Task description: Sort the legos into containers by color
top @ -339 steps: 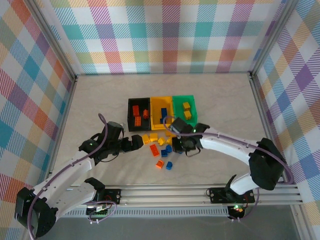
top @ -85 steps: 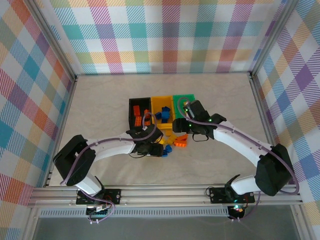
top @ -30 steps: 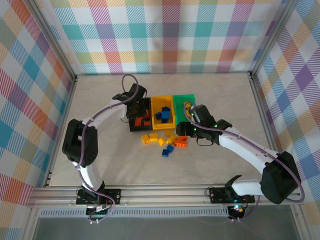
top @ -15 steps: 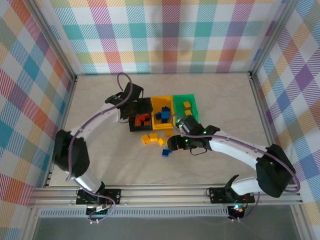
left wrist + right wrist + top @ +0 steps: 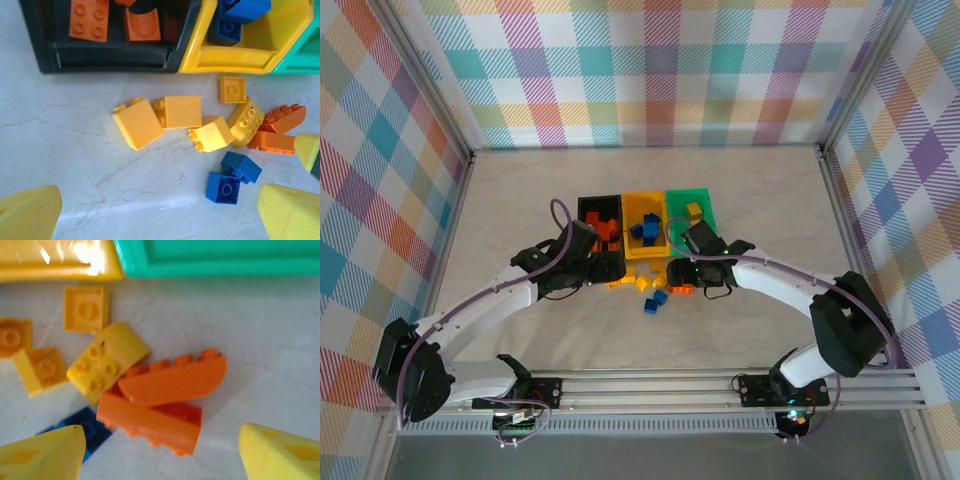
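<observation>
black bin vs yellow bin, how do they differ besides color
The black bin holds orange bricks; the yellow bin holds blue bricks. The black bin sits at the row's left end, the yellow bin in the middle. Both are open-topped, equal in size, side by side.

White arms [image 5: 478,316], black joints [image 5: 850,322], yellow fingers [image 5: 29,214]

No readable text, labels, numbers or signs anywhere

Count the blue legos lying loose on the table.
2. One blue lego lies beside the orange legos; the second blue lego rests against it. The arms may hide more.
</observation>
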Controlling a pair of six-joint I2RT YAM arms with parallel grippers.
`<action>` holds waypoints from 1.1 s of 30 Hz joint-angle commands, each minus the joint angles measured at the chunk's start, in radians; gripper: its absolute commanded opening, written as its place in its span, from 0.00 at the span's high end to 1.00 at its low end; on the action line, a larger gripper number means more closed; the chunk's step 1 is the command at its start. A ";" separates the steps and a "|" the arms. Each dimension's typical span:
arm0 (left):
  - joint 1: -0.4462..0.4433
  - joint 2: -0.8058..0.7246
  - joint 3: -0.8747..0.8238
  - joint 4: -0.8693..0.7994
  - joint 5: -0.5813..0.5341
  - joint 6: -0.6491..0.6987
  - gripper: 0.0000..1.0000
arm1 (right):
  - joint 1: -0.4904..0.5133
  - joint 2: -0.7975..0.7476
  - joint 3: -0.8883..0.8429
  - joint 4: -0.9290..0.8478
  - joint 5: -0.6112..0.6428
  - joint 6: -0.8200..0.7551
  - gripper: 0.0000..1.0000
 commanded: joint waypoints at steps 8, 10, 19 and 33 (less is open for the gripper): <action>-0.009 -0.059 -0.066 0.007 -0.021 -0.028 0.00 | -0.032 0.187 0.122 0.007 0.002 0.011 0.19; -0.008 -0.068 -0.072 0.005 -0.027 -0.024 0.00 | -0.032 0.205 0.120 0.002 0.010 0.021 0.20; -0.005 -0.074 -0.075 -0.007 -0.056 -0.013 0.00 | -0.032 0.161 0.033 0.014 0.026 0.050 0.46; -0.002 -0.064 -0.094 0.007 -0.041 -0.009 0.00 | -0.032 0.054 -0.042 0.017 -0.073 0.081 0.31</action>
